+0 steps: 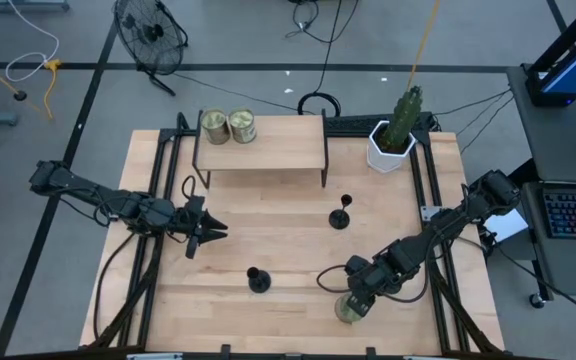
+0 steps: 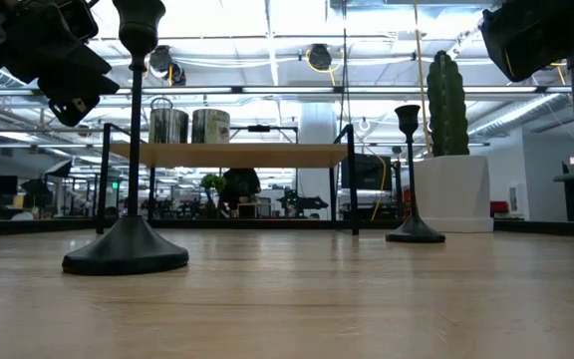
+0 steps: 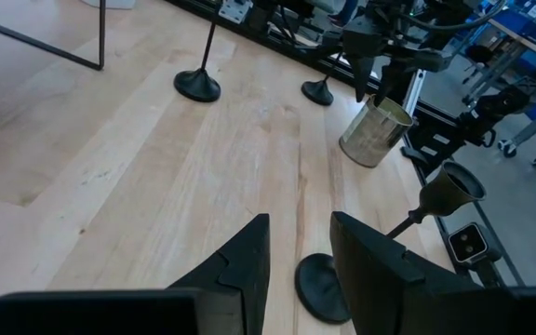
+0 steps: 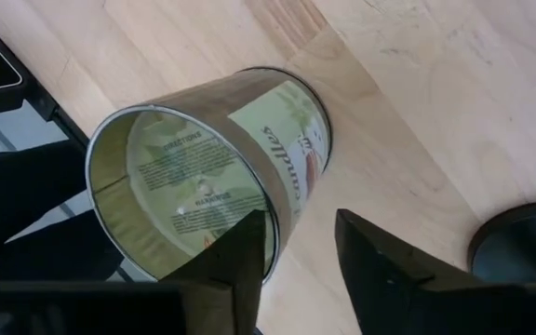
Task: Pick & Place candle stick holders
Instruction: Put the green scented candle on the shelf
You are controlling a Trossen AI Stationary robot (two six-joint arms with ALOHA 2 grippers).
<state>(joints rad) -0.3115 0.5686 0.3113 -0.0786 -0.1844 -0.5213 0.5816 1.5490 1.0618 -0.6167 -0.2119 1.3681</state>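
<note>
Wooden table [image 1: 268,240] fills the high view, with a small shelf [image 1: 260,148] at its far edge as landmark. Nearest the front edge, well right of the shelf, the right gripper [image 1: 353,303] hangs over a tin [image 4: 212,195]; in its wrist view one finger is inside the tin's rim and one outside, not yet pinching the wall, and the tin stands upright. From above the arm hides most of that tin. Just beside it a dark round base [image 4: 521,244] is cut off by the picture's edge, so its stem cannot be seen.

Nearer the shelf, a holder [image 1: 258,281] stands upright in front of it, and a second holder [image 1: 340,215] stands farther back, in front of the shelf's right end. The left gripper [image 1: 211,229] hovers left of the shelf's front; its fingers [image 3: 249,265] are slightly parted around nothing.

On the shelf sit two tins [image 1: 228,126]. Right of it stands a cactus [image 1: 402,118] in a white pot.
</note>
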